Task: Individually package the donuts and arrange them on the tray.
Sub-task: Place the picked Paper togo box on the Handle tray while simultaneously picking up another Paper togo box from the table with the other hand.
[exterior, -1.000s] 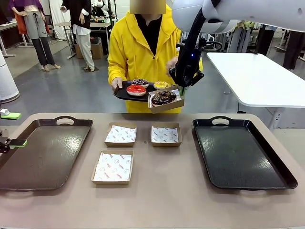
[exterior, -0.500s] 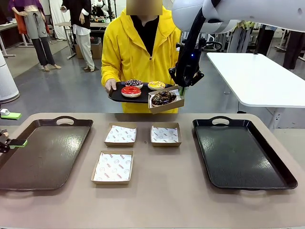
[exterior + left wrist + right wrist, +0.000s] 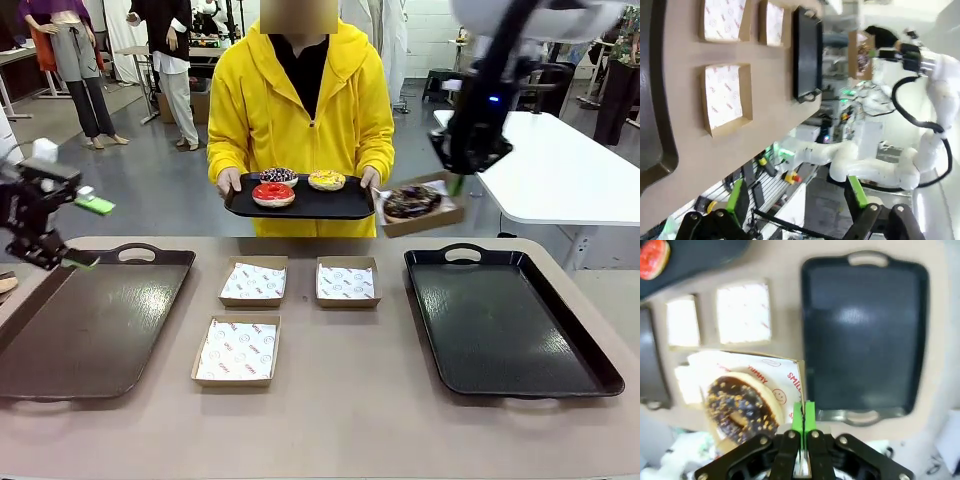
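Front view showed the right tool (image 3: pixel 455 184) clamped shut on one wall of a cardboard box (image 3: pixel 428 220), holding it in the air near the far left corner of the right-hand tray (image 3: pixel 520 345). Gripping the rim, I judged, spared the chocolate sprinkled donut (image 3: pixel 411 201) lying inside on its paper. Beyond the far edge of the desk (image 3: pixel 330 420) a person held a small dark tray (image 3: pixel 305 208) level, offering the red donut (image 3: pixel 272 193), yellow donut (image 3: pixel 326 180) and purple-sprinkled donut (image 3: pixel 278 175). Three empty boxes (image 3: pixel 237 349) sat mid-desk between the trays, likely for those. The left tool (image 3: pixel 88 233) hovered wide open and empty over the far left corner of the left-hand tray (image 3: pixel 90 330).
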Controlling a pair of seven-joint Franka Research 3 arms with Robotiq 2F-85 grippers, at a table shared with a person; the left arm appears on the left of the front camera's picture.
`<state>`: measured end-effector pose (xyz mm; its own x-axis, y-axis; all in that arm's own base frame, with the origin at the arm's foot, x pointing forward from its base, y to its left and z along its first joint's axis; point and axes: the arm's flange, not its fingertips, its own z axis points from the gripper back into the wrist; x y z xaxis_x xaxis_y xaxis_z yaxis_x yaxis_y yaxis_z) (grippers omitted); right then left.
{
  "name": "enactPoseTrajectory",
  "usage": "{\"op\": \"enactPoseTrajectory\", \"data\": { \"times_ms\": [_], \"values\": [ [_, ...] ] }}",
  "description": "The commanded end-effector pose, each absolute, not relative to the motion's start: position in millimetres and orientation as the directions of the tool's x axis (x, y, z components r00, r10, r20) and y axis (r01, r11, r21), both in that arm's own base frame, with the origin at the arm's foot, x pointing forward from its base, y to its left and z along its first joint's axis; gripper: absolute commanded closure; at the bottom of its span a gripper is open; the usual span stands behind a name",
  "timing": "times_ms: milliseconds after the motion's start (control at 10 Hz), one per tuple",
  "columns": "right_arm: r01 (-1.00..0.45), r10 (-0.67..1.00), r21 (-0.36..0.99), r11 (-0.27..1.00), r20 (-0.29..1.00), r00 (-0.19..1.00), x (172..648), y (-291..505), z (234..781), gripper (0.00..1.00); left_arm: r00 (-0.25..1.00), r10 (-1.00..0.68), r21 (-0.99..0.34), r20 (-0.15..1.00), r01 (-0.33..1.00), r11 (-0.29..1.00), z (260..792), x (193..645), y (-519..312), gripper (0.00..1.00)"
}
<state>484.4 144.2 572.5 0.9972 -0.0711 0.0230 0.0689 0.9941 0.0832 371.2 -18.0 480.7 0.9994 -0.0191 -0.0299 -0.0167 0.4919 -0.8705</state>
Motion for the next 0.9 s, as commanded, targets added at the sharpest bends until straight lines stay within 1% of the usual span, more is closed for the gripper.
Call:
{"op": "enactPoseTrajectory", "data": {
  "times_ms": [0, 200, 300, 500, 800],
  "values": [
    [0.059, -0.06, 0.02, 0.998, 0.046, 0.997, 446, 113, 550, 0.99, 0.995, -0.049, -0.767, -0.083, -0.032, 0.641, 506, 387, -49, 0.0],
    [0.064, -0.064, 0.016, 0.998, 0.061, 0.996, 429, 86, 527, 0.99, 0.994, -0.038, -0.645, -0.102, -0.037, 0.764, 523, 403, -100, 0.0],
    [0.052, -0.053, 0.019, 0.998, 0.065, 0.996, 428, 78, 513, 0.99, 0.994, -0.027, -0.569, -0.106, -0.038, 0.821, 521, 409, -124, 0.0],
    [0.02, -0.024, 0.047, 0.999, 0.077, 0.997, 431, 62, 481, 0.99, 0.996, -0.008, -0.413, -0.092, -0.031, 0.91, 508, 419, -171, 0.0],
    [-0.013, 0.007, 0.08, 0.997, 0.075, 0.997, 438, 52, 456, 0.99, 0.996, 0.016, -0.232, -0.086, -0.035, 0.972, 472, 431, -212, 0.0]
  ]
}}
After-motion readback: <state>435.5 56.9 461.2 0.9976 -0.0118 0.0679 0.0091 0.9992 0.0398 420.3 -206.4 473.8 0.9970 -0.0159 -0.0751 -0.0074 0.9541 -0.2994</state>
